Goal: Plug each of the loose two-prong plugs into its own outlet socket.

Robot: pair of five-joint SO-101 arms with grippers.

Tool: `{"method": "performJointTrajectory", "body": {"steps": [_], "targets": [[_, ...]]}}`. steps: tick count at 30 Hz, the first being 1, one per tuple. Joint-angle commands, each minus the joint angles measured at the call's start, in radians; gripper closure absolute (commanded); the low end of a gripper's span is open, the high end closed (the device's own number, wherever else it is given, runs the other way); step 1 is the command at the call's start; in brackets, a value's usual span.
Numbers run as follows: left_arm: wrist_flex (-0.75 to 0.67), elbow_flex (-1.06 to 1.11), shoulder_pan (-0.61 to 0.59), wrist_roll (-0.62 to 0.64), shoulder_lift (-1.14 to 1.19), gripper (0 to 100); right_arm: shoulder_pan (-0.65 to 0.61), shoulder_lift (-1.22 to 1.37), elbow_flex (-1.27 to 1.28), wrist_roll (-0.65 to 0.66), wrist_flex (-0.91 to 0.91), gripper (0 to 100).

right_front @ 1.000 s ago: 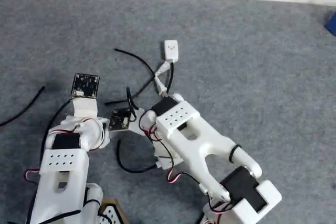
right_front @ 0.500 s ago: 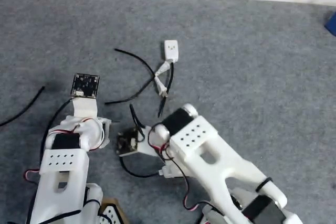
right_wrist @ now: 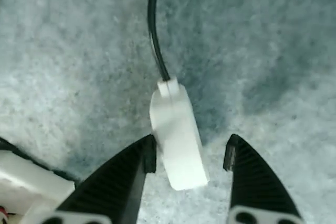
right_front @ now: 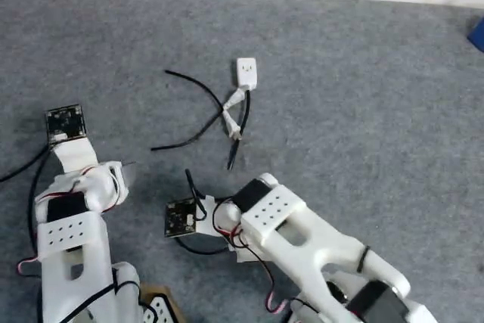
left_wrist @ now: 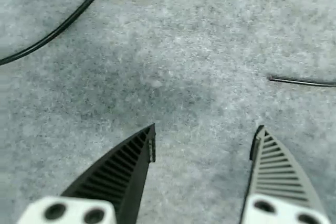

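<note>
Grasping is pending: plug (right_wrist: 177, 140) is straddled by released right gripper (right_wrist: 190, 153), apart from socket (right_front: 246, 72); closing is needed. Left gripper (left_wrist: 205, 132) is released too.

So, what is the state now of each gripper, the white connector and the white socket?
left gripper: open, empty, above bare carpet.
right gripper: open, a finger on each side of the white connector.
white connector: lying on the carpet, joined to nothing.
white socket: slots up, nothing plugged in.

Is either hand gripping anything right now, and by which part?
Nothing is gripped. The right hand is open around the white plug; the left hand is open over carpet.
</note>
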Motion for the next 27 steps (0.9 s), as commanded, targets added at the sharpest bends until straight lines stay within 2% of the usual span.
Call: {"method": "performJointTrajectory", "body": {"steps": [1,6,9,14,16,18,21,27], "targets": [[-0.009,-0.038,-0.001,0.011,-0.015,70,0.027,0.140,-0.061,-0.006,-0.059,78.4],[-0.009,-0.035,0.004,0.011,-0.015,70,0.117,0.403,-0.252,-0.011,-0.067,78.4],[-0.012,-0.024,0.035,-0.008,-0.015,70,0.151,0.486,-0.372,-0.008,0.004,78.4],[-0.014,-0.018,0.059,-0.038,-0.015,70,0.082,0.483,-0.446,-0.018,0.150,80.0],[-0.015,-0.018,0.054,-0.038,-0.015,70,0.035,0.470,-0.446,-0.101,0.166,87.5],[-0.025,-0.018,0.051,-0.038,-0.015,70,0.025,0.467,-0.449,-0.239,0.153,98.1],[-0.031,-0.018,0.021,-0.038,-0.015,70,0.053,0.475,-0.507,-0.445,0.186,95.8],[-0.032,-0.016,0.021,-0.038,-0.015,70,0.025,0.541,-0.529,-0.414,0.280,96.5]]}}
